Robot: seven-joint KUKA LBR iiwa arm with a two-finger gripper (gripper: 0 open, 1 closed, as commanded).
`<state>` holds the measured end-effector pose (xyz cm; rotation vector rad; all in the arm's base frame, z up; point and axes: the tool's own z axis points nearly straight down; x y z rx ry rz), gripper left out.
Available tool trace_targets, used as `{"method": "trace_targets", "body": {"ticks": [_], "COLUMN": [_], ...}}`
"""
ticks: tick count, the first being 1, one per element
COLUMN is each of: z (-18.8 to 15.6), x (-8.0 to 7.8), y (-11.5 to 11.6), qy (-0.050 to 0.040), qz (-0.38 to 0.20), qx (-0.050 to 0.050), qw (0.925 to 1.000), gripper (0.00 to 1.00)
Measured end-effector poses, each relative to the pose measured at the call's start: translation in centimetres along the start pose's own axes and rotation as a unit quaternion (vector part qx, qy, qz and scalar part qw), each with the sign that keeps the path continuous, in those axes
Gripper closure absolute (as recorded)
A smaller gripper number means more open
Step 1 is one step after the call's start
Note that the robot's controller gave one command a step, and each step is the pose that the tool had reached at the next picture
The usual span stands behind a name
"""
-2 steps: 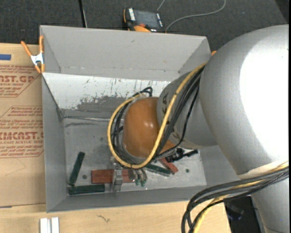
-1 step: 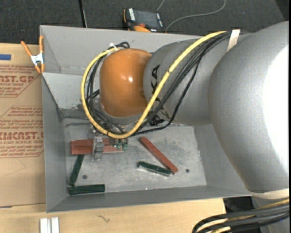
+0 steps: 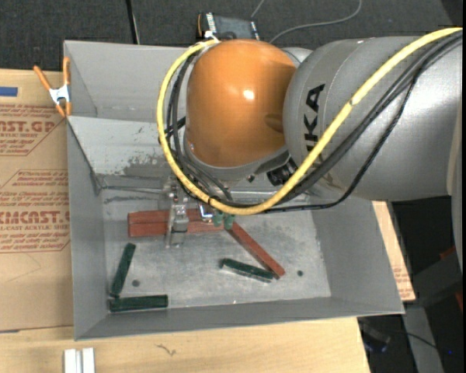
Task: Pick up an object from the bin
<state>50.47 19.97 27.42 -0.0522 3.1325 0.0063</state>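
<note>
- Grey sheet-metal bin (image 3: 81, 208) with sloping walls and a scuffed flat floor holds a few small loose pieces, spread out rather than heaped.
- Reaching in from the right, the silver-grey robot arm (image 3: 388, 123) carries a glossy orange domed cover (image 3: 233, 103) at its wrist, with a yellow cable (image 3: 165, 107) and black ones looped around the dome.
- Below the dome, the small metal two-finger gripper (image 3: 176, 228) hangs down to the bin floor, left of the middle.
- It stands across the middle of a flat reddish-brown rectangular block (image 3: 146, 224), which lies level on the floor with its long side running left to right.
- The gripper meets or overlaps the middle of the block; whether it is open, closed, or has the block clamped cannot be told from this view.
- Just right of the gripper, a long thin reddish-brown bar (image 3: 256, 251) runs diagonally down toward the right across the floor.
- A short dark green stick (image 3: 246, 270) lies near the lower end of that bar, nearly level, its right tip at or just beside the bar.
- In the near left corner, a second dark green stick (image 3: 123, 269) lies tilted, its upper end leaning right, well below the block.
- A third dark green stick (image 3: 138, 303) lies flat along the foot of the near wall, its left end close to the lower end of the tilted one.
- The three green sticks and the long bar are all apart from the gripper.
</note>
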Motion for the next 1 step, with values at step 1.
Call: {"method": "trace_targets", "body": {"ticks": [1], "z": [2.02], "x": [-1.74], "y": [-1.15], "qy": [0.0039], "qz": [-0.033], "qx": [0.002], "qw": [0.9994], "gripper": [1.00]}}
